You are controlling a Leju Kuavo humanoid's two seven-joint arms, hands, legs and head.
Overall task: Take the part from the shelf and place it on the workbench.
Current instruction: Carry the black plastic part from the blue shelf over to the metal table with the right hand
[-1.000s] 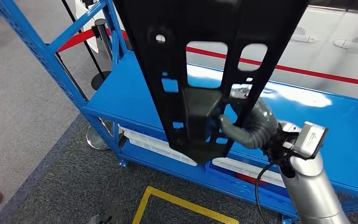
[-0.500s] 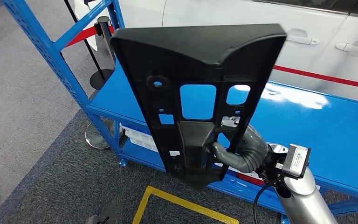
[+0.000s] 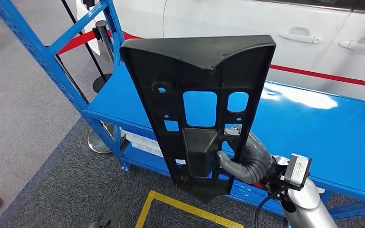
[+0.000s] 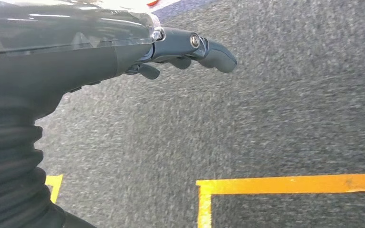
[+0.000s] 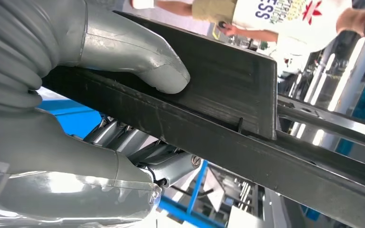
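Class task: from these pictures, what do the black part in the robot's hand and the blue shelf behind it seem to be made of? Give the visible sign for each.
Black part: probably moulded plastic, matt; it has cut-out windows, moulded ribs and soft rounded edges. Blue shelf: likely painted sheet metal, glossy; its deck shows bright reflections and its upright has a row of punched holes.

The right arm (image 3: 306,209) is seen as a smooth silver tube, ending at the wrist in a grey ribbed cover (image 3: 259,159). A small silver camera block with a white label (image 3: 298,170) is mounted at that wrist, and a black cable (image 3: 261,202) is looped beneath it. The right hand (image 5: 71,95) is clad in matte grey, with a thick rounded thumb (image 5: 138,54) and metallic linkages behind its fingers (image 5: 123,137). The left hand (image 4: 123,52) is dark grey under a glossy clear shell, with a silver screw (image 4: 195,41) set in one finger.
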